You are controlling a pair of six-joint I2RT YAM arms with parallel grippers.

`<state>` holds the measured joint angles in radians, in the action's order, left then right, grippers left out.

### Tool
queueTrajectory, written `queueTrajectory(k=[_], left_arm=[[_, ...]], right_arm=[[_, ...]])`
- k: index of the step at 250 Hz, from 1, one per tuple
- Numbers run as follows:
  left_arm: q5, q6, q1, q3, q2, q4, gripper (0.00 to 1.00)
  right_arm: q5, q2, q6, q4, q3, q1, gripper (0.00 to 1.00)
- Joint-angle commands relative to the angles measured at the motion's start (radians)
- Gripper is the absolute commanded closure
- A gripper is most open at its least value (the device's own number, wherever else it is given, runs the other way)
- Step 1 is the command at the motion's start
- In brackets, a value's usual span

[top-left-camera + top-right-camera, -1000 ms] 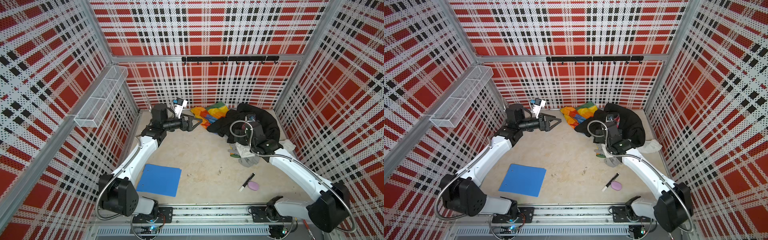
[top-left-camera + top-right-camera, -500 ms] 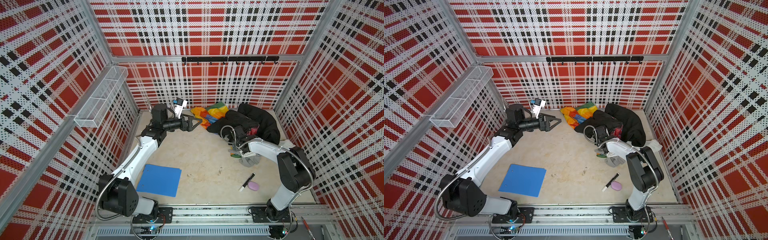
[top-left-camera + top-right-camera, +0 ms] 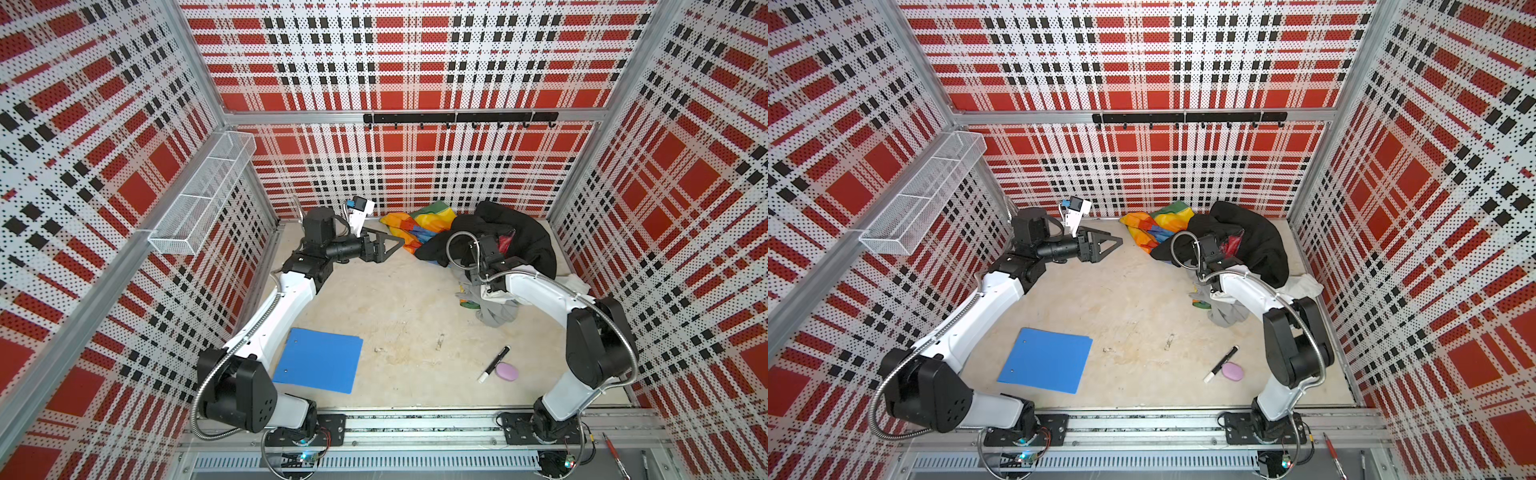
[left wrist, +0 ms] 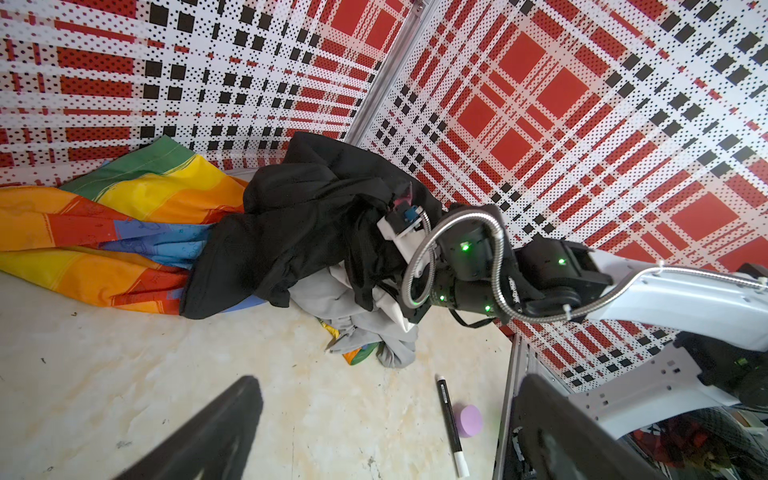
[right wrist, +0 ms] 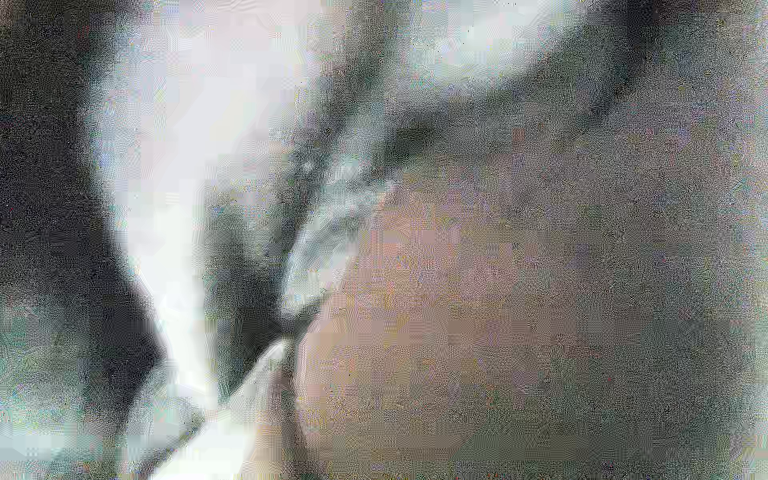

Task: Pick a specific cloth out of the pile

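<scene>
Your right gripper [image 4: 409,311] has sunk into the near edge of the pile [image 3: 478,232], where the grey cloth [image 3: 496,313] spills out under the black garment [image 3: 525,239]. Fabric hides its jaws, so you cannot tell whether they grip the grey cloth or the white cloth [image 3: 579,283]. Check before lifting. Your left gripper [image 3: 392,245] still waits, fingers apart.

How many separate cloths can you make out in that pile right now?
4. Rainbow cloth at the rear left; black garment heaped over the middle; white cloth poking out at the right; grey cloth at the front. More may be buried underneath.
</scene>
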<state>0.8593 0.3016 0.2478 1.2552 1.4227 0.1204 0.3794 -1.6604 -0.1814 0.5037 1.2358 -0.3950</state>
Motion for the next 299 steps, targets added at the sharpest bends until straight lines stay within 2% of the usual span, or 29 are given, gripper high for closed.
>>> queueTrajectory(k=[1,24,51,93,125,168,224,234,251,299], left_arm=[[0.003,-0.014,-0.004,-0.002,0.000,-0.006,0.01],[0.006,-0.012,-0.004,-0.002,0.001,-0.009,0.01],[0.009,-0.009,-0.004,-0.004,0.000,-0.012,0.01],[0.010,-0.005,-0.001,-0.004,-0.001,-0.015,0.01],[0.011,-0.005,0.002,-0.005,-0.001,-0.015,0.01],[0.007,-0.006,0.004,-0.008,0.002,-0.018,0.01],[0.006,-0.005,0.005,-0.007,0.014,-0.016,0.01],[0.005,-0.006,0.005,-0.007,0.013,-0.015,0.01],[0.003,-0.008,0.005,-0.007,0.012,-0.015,0.01],[0.001,-0.009,0.007,-0.007,0.007,-0.015,0.01]], right_arm=[[-0.190,0.109,-0.023,-0.081,0.111,0.003,0.90],[-0.285,0.154,-0.057,-0.082,0.162,0.060,0.89],[-0.379,0.196,-0.128,-0.110,0.162,0.187,0.88],[-0.414,0.207,-0.232,-0.145,0.066,0.386,0.86],[-0.422,0.169,-0.273,-0.179,-0.059,0.453,0.85],[-0.508,0.088,-0.272,-0.264,-0.203,0.423,0.82],[-0.458,0.110,-0.182,-0.314,-0.253,0.217,0.75],[-0.442,0.120,-0.176,-0.318,-0.261,0.195,0.71],[-0.399,0.130,-0.180,-0.296,-0.257,0.187,0.59],[-0.146,0.222,-0.165,-0.158,-0.204,0.156,0.35]])
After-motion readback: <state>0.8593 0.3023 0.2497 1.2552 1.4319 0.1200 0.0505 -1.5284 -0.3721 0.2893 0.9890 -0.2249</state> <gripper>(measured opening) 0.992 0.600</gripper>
